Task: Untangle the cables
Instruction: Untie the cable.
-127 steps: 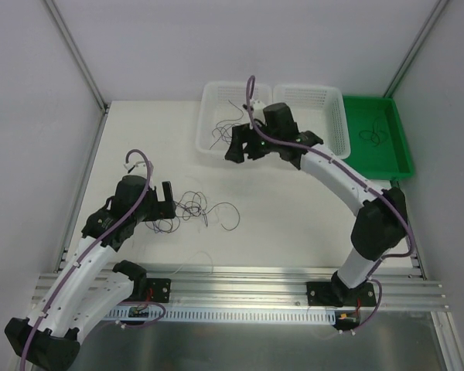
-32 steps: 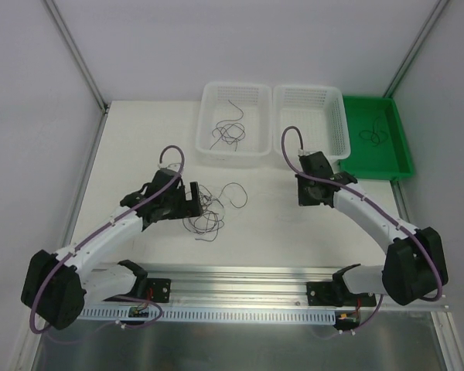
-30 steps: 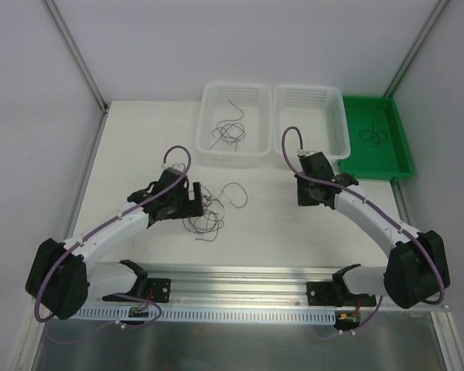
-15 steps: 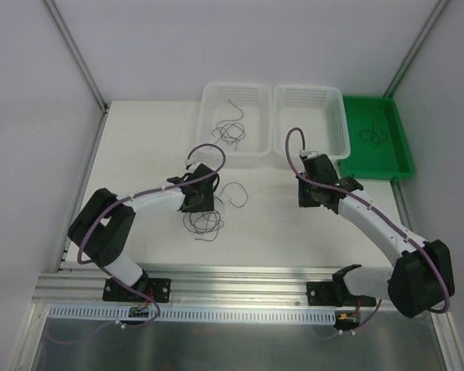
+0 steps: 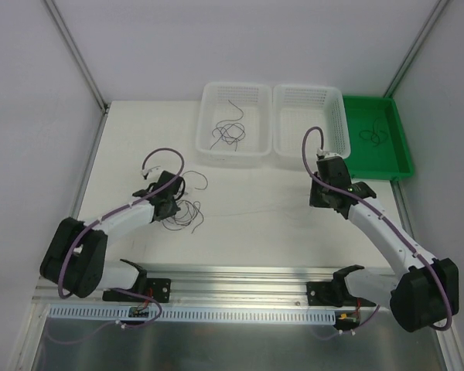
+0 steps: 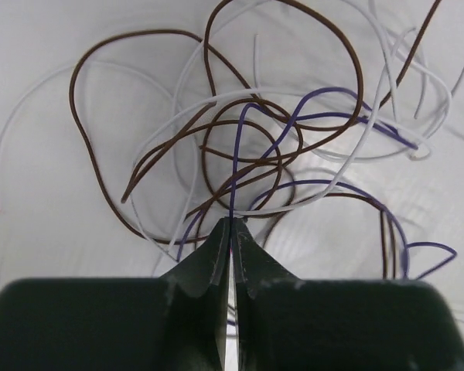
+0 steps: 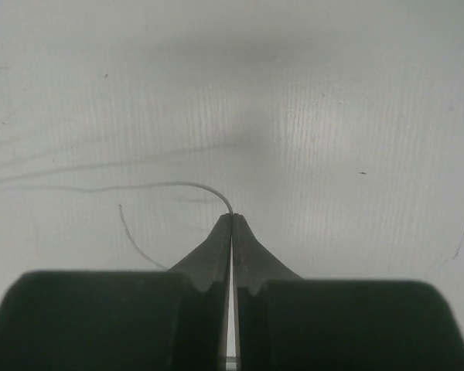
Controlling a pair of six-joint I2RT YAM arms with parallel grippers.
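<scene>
My left jaws, drawn back toward the table's left, clamp the knotted thin wire cables (image 6: 236, 170), my right jaws pinch one white strand (image 7: 178, 183), and the knot remains.

Your cables (image 5: 188, 212) lie left on the bench (image 5: 263, 228). Behind them you've got the left basket (image 5: 236, 160), then the right basket (image 5: 290, 158), with the tray (image 5: 387, 154) rightmost.

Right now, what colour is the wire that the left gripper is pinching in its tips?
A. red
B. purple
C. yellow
B: in the left wrist view the left gripper is shut, and a purple wire runs straight down into its closed tips.
</scene>
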